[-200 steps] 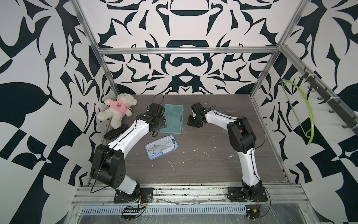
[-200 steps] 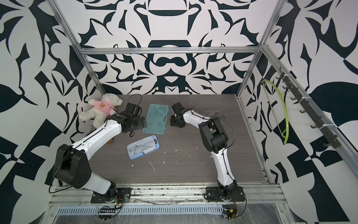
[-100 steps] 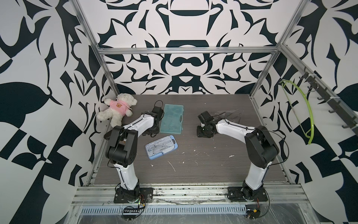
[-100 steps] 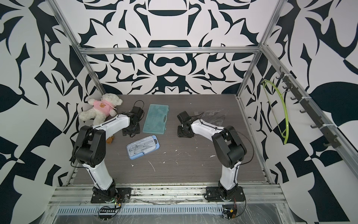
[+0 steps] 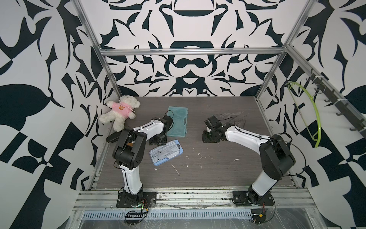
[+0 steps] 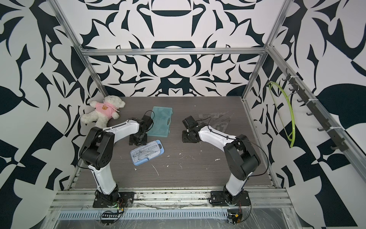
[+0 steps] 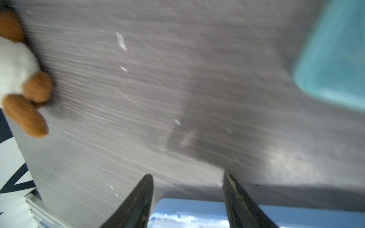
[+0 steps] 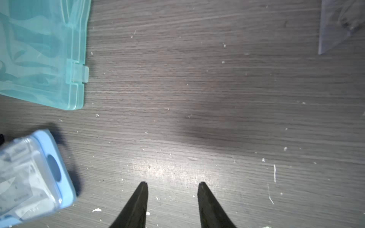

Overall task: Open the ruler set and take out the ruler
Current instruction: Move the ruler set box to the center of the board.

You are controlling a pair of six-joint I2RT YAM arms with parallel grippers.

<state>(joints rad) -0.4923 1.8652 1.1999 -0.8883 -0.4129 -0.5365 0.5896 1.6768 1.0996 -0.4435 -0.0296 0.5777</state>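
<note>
Kid: Where is the ruler set point(image 5: 166, 151)?
Me: It lies flat on the table point(image 5: 217, 174), lid on, right by my left gripper point(image 7: 187, 177). The teal case point(image 5: 177, 122) lies just behind it.
Kid: And your grippers?
Me: My right gripper point(image 8: 171, 183) hangs well off to the side. Both stand spread apart, gripping nothing.
</note>
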